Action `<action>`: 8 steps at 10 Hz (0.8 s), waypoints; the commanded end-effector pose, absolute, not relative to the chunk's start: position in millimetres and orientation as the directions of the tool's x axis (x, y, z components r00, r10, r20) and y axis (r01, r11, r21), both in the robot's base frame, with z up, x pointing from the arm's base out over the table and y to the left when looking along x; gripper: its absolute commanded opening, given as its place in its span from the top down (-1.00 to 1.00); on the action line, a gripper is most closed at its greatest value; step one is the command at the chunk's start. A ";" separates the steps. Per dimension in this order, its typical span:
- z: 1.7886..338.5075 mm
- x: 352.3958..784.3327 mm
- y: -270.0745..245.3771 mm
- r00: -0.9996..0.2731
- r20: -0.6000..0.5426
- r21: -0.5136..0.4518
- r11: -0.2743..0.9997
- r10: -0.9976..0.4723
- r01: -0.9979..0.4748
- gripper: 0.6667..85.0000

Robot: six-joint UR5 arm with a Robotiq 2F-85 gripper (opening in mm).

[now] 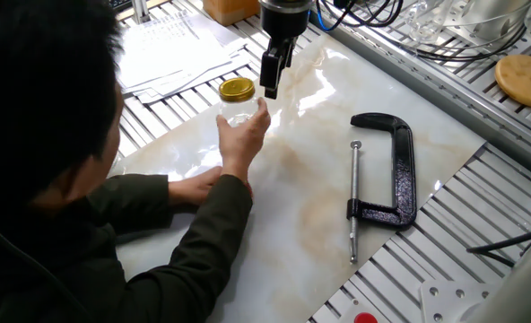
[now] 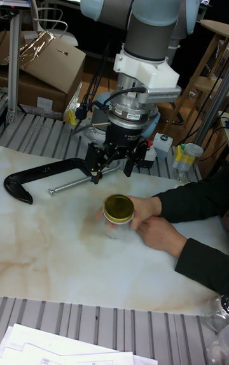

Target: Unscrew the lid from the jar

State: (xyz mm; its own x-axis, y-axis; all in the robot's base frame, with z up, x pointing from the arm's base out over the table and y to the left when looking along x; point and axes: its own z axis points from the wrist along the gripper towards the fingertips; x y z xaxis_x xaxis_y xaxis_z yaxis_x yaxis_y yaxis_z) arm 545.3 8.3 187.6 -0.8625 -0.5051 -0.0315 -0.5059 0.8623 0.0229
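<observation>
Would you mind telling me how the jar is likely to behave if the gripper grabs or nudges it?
The jar looks like clear glass, so probably smooth, slippery and breakable. It appears empty, so likely light. A hand holds it, and the lid is on; unheld, it might slide or tip.
</observation>
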 end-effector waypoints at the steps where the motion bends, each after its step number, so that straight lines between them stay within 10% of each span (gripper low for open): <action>1: 188.5 548.3 13.2 -0.872 -0.024 0.025 0.872 -0.489 -0.490 -0.95; 8: 173.5 564.9 20.9 -0.865 -0.049 0.021 0.865 -0.500 -0.502 -1.00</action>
